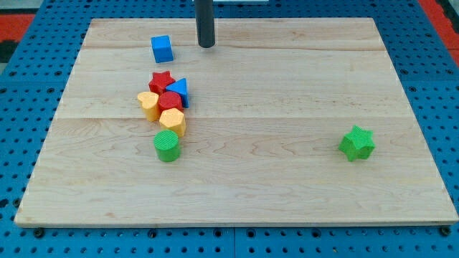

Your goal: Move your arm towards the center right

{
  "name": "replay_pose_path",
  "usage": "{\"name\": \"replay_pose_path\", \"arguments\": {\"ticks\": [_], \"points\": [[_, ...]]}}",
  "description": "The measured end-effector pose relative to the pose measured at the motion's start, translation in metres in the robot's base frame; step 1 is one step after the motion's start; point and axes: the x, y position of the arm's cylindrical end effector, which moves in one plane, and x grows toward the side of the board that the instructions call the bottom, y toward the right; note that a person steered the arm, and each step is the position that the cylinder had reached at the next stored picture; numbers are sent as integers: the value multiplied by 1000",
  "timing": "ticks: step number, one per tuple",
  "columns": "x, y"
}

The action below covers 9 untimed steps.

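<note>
My tip (206, 46) is at the top of the wooden board (287, 172), a little left of centre. A blue cube (162, 49) lies just to its left. Below is a tight cluster: a red star (161, 79), a blue triangle (179, 90), a red round block (170, 102), a yellow block (148, 104), a yellow block (173, 121) and a green cylinder (167, 145). A green star (356, 142) lies alone at the view's right. The tip touches no block.
The board rests on a blue perforated table (29, 79). A red surface (21, 18) shows at the view's top left corner.
</note>
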Motion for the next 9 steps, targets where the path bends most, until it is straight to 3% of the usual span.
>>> {"name": "replay_pose_path", "arguments": {"ticks": [1,5,6,7,8,9], "points": [[33,-1],[39,0],[60,78],[119,151],[129,196],[106,173]]}}
